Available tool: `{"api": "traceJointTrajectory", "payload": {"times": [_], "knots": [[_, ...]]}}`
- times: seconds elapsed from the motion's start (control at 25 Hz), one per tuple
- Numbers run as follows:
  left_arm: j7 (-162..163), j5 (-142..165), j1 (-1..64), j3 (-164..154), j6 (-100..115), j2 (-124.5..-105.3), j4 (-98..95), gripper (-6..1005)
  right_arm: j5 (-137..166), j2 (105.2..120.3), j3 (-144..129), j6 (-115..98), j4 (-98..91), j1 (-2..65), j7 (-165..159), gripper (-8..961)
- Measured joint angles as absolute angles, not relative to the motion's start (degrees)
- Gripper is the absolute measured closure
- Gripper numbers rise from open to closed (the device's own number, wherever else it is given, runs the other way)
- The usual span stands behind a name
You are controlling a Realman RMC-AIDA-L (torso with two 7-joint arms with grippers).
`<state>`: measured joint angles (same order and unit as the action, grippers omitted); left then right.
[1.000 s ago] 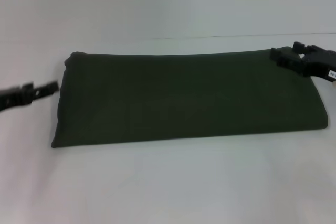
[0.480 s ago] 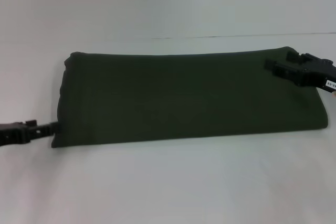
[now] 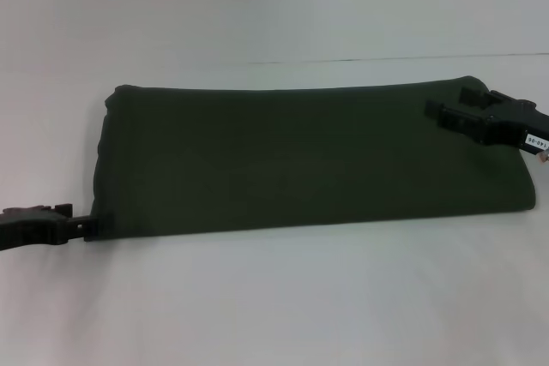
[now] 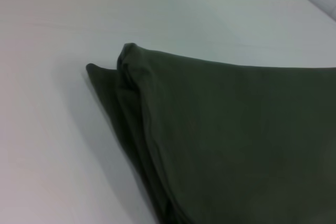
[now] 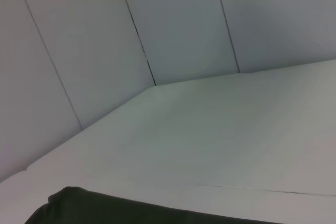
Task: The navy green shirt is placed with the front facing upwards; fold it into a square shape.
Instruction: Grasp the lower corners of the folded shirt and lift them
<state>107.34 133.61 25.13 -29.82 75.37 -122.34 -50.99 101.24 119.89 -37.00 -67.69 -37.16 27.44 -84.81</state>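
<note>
The navy green shirt (image 3: 300, 156) lies folded into one long band across the white table (image 3: 283, 297), with only plain green cloth showing. My left gripper (image 3: 86, 227) sits low at the band's near left corner, touching its edge. The left wrist view shows a stacked, layered corner of the shirt (image 4: 226, 135). My right gripper (image 3: 446, 102) hovers over the far right end of the band, open, with nothing between its fingers. A thin dark edge of the shirt (image 5: 105, 209) shows in the right wrist view.
White tabletop surrounds the shirt on all sides. The table's far edge (image 3: 386, 60) runs behind the shirt, and a pale panelled wall (image 5: 173, 30) stands behind it.
My left gripper has moved from beside the band's left edge down to its near left corner. My right gripper has crept a little inward over the far right end.
</note>
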Motion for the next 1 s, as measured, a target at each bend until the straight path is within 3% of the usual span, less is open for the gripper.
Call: {"api": "traceJointTrajectory", "payload": {"times": [1.0], "knots": [[107.4,134.5,25.6,-32.9,72.0,-122.50,-48.8,126,101.2,119.79,-37.0,-67.8,-37.1,27.7,-85.4,97]]}}
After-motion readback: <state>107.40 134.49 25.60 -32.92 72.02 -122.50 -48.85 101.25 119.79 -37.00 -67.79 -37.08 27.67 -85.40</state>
